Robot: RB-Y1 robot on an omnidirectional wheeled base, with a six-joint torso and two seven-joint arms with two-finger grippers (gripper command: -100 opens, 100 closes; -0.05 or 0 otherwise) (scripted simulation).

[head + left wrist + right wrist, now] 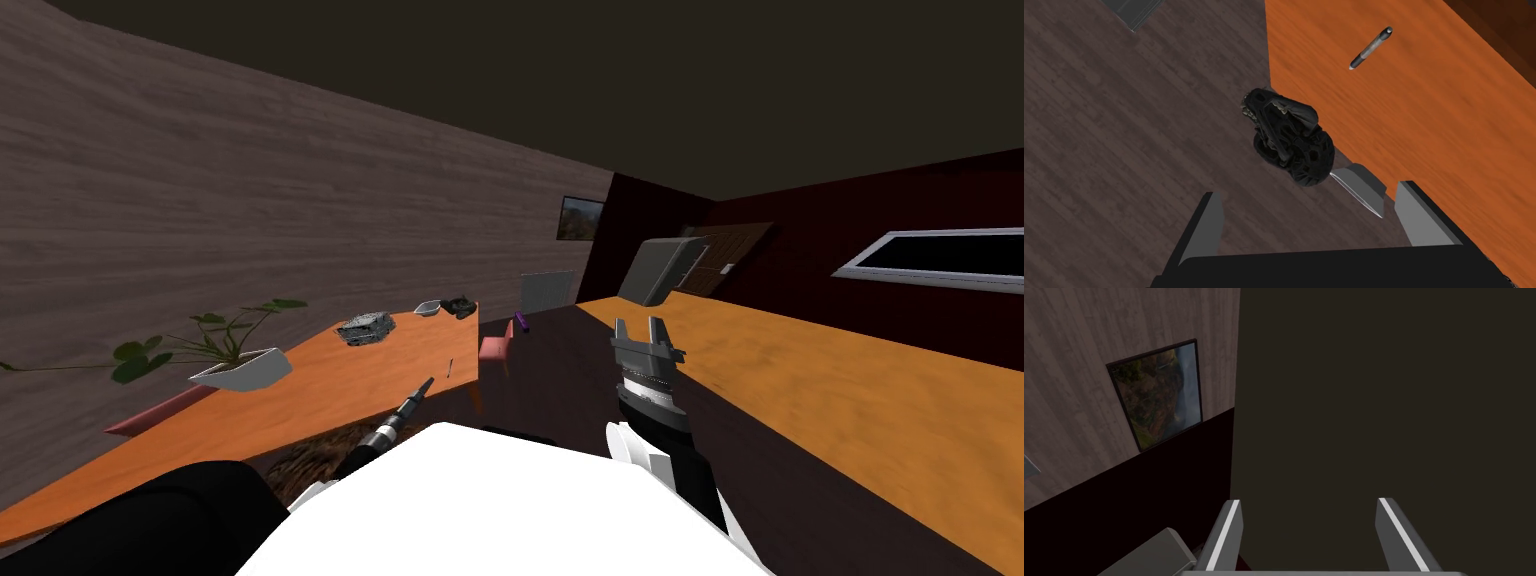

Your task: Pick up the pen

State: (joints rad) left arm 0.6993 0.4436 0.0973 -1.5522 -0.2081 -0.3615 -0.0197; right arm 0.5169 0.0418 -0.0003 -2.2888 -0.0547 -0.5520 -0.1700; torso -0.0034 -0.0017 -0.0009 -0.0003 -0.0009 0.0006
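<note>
Pen [1370, 48]: lies flat on bare orange worktop [1434, 130], touching nothing and well apart from the other things.
Neighbours: a black lumpy object [1289, 137] sits at the worktop's wall-side edge, with a pale dish [1360, 189] just beside it. Both are farther from the hand than the pen is.
Left gripper [1309, 192]: jaws spread and empty, aimed at the black lump and not at the pen, which lies short of it and off to one finger's side.
Right gripper [640, 325]: raised in front of the torso, away from the worktop, jaws spread and holding nothing.
Step in hand: lining up on the pen, as I judge it; the grasp has not begun.
Doing it well: carry the hand across, short of the lump and dish, until the pen sits midway between the two blades. Turn the wrist so the blades cross the barrel, not run along it. Descend over the barrel's middle and close only when a blade stands on each side.
Risks: a thin round barrel probably rolls if one blade touches first. A low pass could knock the lump or dish. Going too deep would drive the blade tips into the worktop.
</note>
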